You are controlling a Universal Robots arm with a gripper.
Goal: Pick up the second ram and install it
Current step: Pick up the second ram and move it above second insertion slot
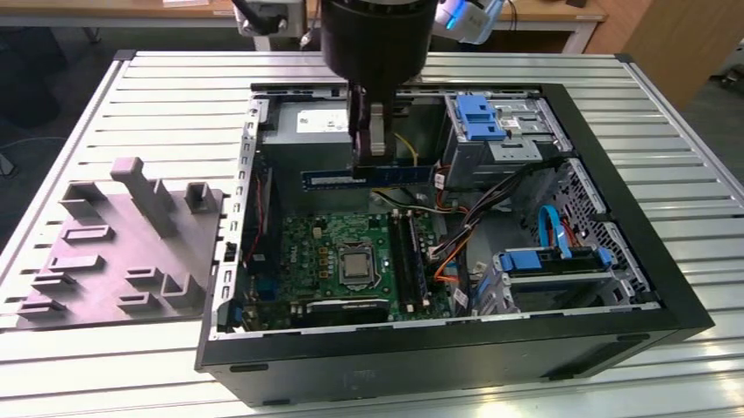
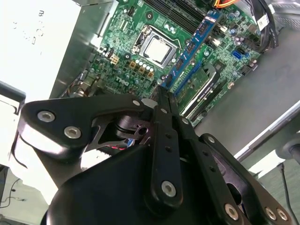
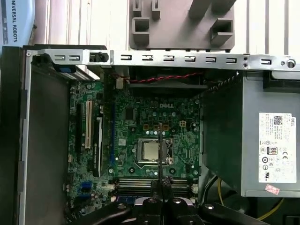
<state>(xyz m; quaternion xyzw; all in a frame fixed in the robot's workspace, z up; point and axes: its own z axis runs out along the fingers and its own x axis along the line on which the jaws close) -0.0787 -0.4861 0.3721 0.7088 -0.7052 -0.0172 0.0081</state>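
Observation:
The second ram (image 1: 331, 178) is a long blue-green strip held level above the open computer case (image 1: 605, 296). My gripper (image 1: 369, 161) comes down from above and is shut on the strip's middle. It hangs over the rear part of the case, above the motherboard (image 1: 320, 248) and apart from it. In the second wrist view the second ram (image 2: 194, 44) runs out from between my shut gripper (image 2: 165, 91) over the board. The first wrist view sees the second ram (image 3: 160, 145) edge-on as a thin dark line above the processor socket (image 3: 151, 151), with my gripper (image 3: 160, 183) below it.
Black memory slots (image 1: 407, 252) lie beside the processor socket (image 1: 352, 264). A power supply (image 1: 305, 126), a blue-tabbed drive cage (image 1: 479, 117) and loose cables (image 1: 465, 218) crowd the case. A grey moulded tray (image 1: 117, 252) rests on the slatted table (image 1: 651, 104) at the exterior view's left.

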